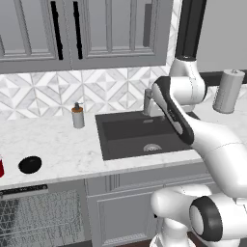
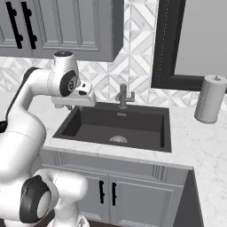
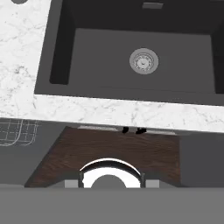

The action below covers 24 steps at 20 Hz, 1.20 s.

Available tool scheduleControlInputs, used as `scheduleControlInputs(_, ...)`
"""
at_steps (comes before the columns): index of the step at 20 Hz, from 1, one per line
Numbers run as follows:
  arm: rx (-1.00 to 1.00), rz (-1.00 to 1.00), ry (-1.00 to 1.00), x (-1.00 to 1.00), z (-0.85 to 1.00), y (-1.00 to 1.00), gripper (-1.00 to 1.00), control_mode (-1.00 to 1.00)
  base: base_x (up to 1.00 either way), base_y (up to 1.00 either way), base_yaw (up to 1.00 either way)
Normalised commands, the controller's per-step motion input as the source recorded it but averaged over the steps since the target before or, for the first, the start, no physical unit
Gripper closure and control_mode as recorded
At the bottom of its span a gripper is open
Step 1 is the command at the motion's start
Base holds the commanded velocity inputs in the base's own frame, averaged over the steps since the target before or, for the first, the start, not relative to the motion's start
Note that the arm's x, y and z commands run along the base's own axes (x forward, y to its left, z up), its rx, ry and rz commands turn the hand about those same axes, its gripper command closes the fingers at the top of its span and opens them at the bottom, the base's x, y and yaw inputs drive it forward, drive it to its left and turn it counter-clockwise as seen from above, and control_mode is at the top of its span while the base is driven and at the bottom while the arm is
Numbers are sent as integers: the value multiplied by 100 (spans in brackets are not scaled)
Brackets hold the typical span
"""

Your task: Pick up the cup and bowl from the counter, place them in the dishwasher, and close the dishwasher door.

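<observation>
1. Nearest the base cameras is my own white arm, folded up in front of the sink; it hangs over the basin rather than over the dishes, so I judge no reach toward them is under way.
2. End effector: I look straight down along it at the sink drain and the marble front edge. Its fingertips aren't clearly visible, so I cannot tell whether it is open or closed. Nothing appears to be held.
3. The bowl is black and glossy, sitting on the surface far left, near the front edge and right above the dishwasher (handy for a short drop in).
4. The cup is a red sliver at the left frame edge, just beside the bowl, cut off by the frame.
5. The dishwasher rack shows as grey wire below the surface, also at lower left in the hand view, so I judge it is open and ready to load. I can't make out the door panel itself.
6. Soap dispenser stands by the back wall left of the sink; it's not a target.
7. Paper towel roll stands upright to the right, well apart from the work.
8. Progress: neither dish loaded. Next I must get left, since both are far from my hand.
</observation>
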Motion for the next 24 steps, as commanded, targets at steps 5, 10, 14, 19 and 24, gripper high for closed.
scheduleControlInputs(5, 13, 0, 1, -36, -18, 35, -100, -100, 0, 0, 0)
scheduleControlInputs(10, 30, 0, 4, -49, -53, 88, -100, -100, 0, 0, 0)
scheduleControlInputs(14, 9, 0, 3, -13, -42, 100, -100, -100, 0, 0, 0)
scheduleControlInputs(19, -9, 0, 11, 0, 0, 100, -100, -100, 0, 0, 0)
scheduleControlInputs(24, -19, 0, 13, 0, 0, 88, -100, -100, 0, 0, 0)
